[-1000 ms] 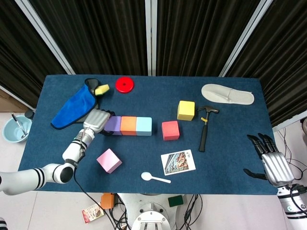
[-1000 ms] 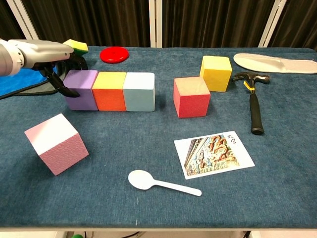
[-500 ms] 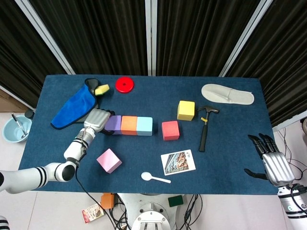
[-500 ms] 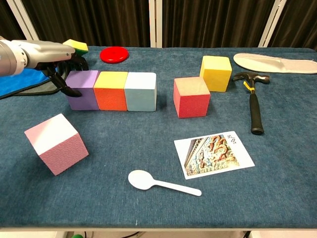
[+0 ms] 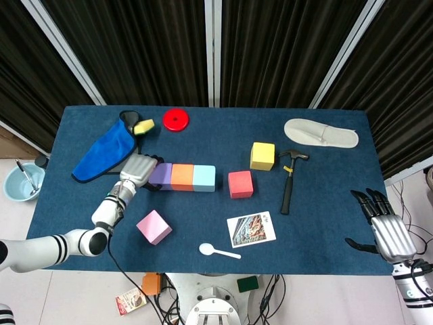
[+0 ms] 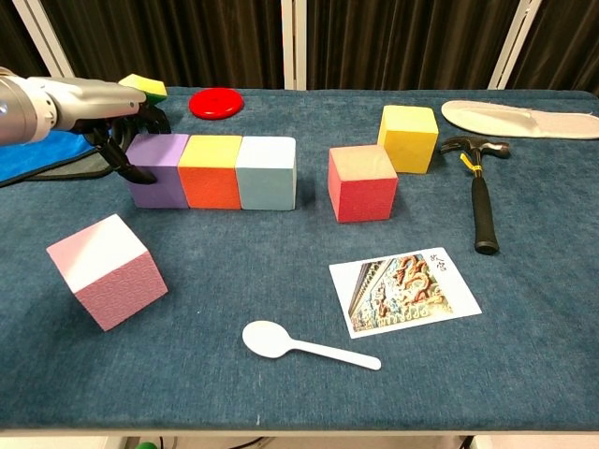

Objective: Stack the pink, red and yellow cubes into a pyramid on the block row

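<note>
The block row of purple [image 5: 160, 176], orange [image 5: 182, 177] and light blue [image 5: 203, 178] cubes lies left of centre. My left hand [image 5: 137, 169] sits at the row's left end, with its fingers [image 6: 120, 157] bent down against the purple cube [image 6: 157, 168]; it holds nothing. The pink cube [image 5: 153, 227] [image 6: 108, 271] stands tilted near the front, left of the row. Just right of the row is the red cube [image 5: 240, 183] [image 6: 362, 182], and the yellow cube [image 5: 262, 155] [image 6: 408, 137] is behind it. My right hand [image 5: 382, 227] hangs open past the table's right front corner.
A hammer [image 5: 289, 179] lies right of the yellow cube, with a white slipper [image 5: 321, 133] behind it. A picture card [image 5: 251, 229] and white spoon [image 5: 218, 251] lie near the front edge. A blue cloth [image 5: 101, 154], yellow sponge [image 5: 143, 126] and red disc [image 5: 176, 120] are at the back left.
The block row has slid slightly to the right, with my left hand following at its purple end. The right hand has barely moved.
</note>
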Action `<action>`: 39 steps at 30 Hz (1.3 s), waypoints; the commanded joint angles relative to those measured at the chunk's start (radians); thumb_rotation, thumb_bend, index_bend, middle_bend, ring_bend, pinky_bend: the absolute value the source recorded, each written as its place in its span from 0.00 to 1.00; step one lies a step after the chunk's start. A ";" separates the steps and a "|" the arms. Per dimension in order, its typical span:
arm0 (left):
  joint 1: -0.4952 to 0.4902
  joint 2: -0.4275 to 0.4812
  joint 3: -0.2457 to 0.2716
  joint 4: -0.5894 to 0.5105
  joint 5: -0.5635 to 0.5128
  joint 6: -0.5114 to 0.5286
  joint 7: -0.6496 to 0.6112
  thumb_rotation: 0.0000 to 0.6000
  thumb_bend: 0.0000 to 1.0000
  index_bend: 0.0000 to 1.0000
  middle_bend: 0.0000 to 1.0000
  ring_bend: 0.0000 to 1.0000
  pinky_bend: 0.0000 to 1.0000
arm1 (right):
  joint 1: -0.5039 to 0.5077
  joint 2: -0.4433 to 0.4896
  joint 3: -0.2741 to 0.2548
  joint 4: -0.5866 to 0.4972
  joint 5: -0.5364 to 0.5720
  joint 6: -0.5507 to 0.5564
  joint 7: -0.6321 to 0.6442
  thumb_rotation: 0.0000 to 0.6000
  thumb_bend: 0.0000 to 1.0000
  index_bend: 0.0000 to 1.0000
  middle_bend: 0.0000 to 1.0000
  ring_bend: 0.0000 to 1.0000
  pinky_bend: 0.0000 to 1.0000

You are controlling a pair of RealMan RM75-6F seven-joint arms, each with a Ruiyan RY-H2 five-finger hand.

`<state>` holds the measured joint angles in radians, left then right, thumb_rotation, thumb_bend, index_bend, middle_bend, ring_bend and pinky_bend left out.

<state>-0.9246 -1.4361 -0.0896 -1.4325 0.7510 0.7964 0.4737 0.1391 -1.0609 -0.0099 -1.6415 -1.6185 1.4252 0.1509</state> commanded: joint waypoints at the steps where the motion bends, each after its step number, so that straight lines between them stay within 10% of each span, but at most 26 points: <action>1: -0.002 0.000 0.002 0.000 -0.004 -0.001 0.002 0.79 0.18 0.24 0.24 0.31 0.34 | 0.001 -0.001 0.001 0.001 0.000 0.000 0.002 1.00 0.04 0.00 0.09 0.00 0.04; 24: 0.013 0.076 0.021 -0.107 0.001 0.051 0.018 0.73 0.18 0.12 0.06 0.14 0.27 | 0.006 0.004 0.005 -0.012 -0.006 0.000 -0.004 1.00 0.06 0.00 0.09 0.00 0.04; 32: 0.045 0.175 0.054 -0.202 -0.026 0.121 0.070 0.87 0.18 0.12 0.06 0.14 0.27 | 0.007 0.005 0.003 -0.017 -0.012 0.002 -0.001 1.00 0.06 0.00 0.07 0.00 0.04; 39: 0.056 0.091 0.035 -0.066 -0.004 0.142 0.044 0.88 0.18 0.12 0.06 0.13 0.26 | 0.012 0.005 0.005 -0.018 -0.017 0.000 0.001 1.00 0.06 0.00 0.07 0.00 0.04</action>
<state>-0.8740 -1.3031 -0.0438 -1.5570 0.7283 0.9360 0.5412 0.1509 -1.0563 -0.0046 -1.6598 -1.6348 1.4252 0.1517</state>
